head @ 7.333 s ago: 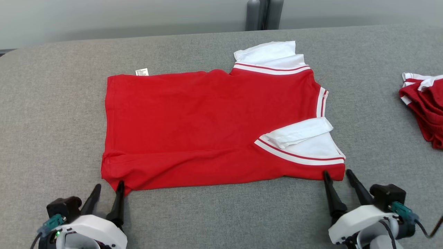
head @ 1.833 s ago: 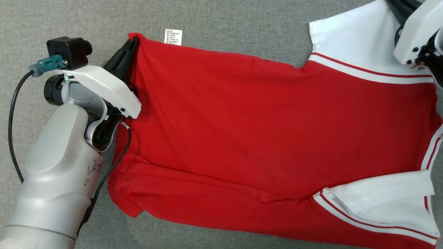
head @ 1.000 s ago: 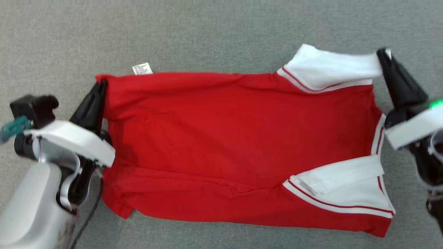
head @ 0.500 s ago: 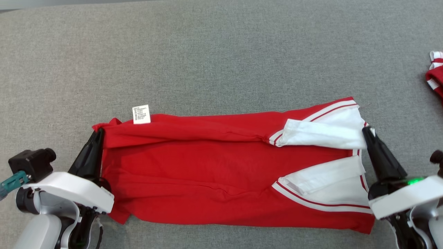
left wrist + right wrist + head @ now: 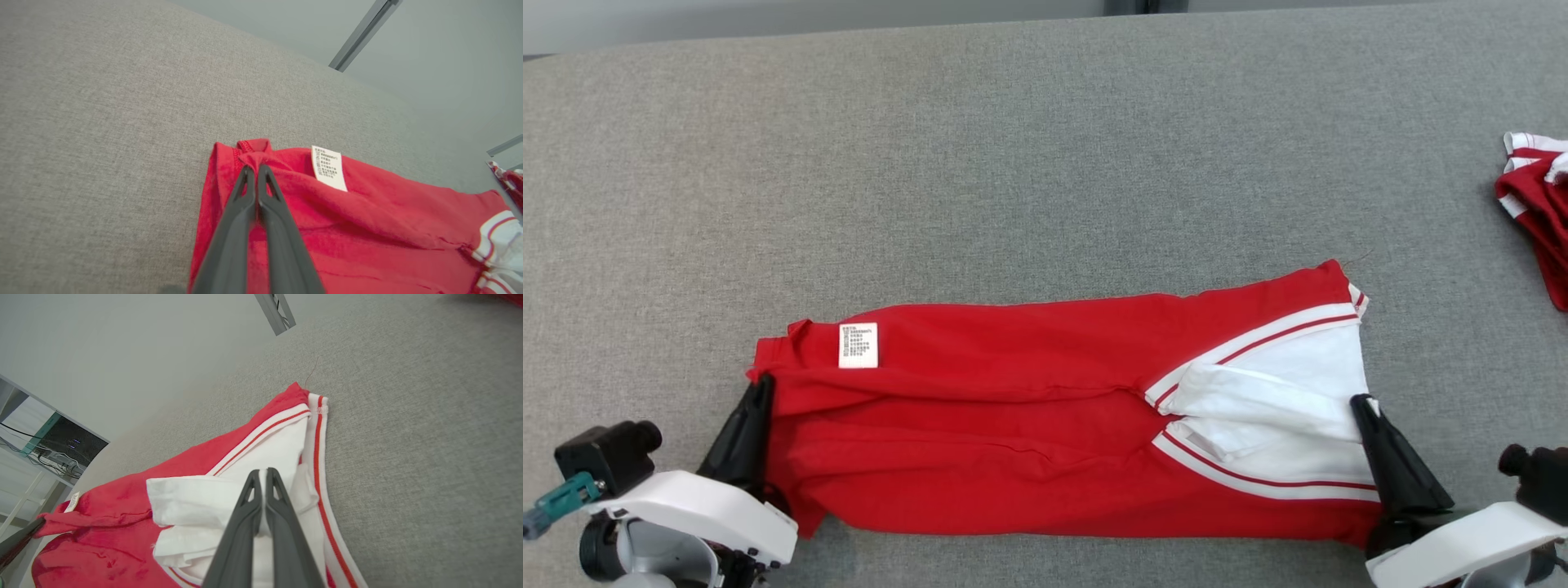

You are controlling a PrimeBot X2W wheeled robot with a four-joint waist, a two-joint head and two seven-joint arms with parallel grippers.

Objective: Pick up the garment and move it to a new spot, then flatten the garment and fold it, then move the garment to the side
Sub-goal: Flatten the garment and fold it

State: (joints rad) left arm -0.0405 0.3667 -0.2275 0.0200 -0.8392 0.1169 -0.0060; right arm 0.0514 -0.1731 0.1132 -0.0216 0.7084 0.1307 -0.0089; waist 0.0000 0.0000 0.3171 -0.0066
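Within the last few seconds we had drawn the garment's [image 5: 1029,441] far edge over its near half. The broad red panel became a narrow band on the counter [image 5: 1013,163]. We judged the lengthwise fold nearly laid, with release and a crosswise fold left. Our left claw [image 5: 760,390] was pinching the hem corner just below and left of the care label [image 5: 858,345]. Our right claw [image 5: 1360,406] pinched the white sleeve [image 5: 1258,400] well right of that label. The long axis ran left to right, hem at the label end and collar end pointing right, away from it.
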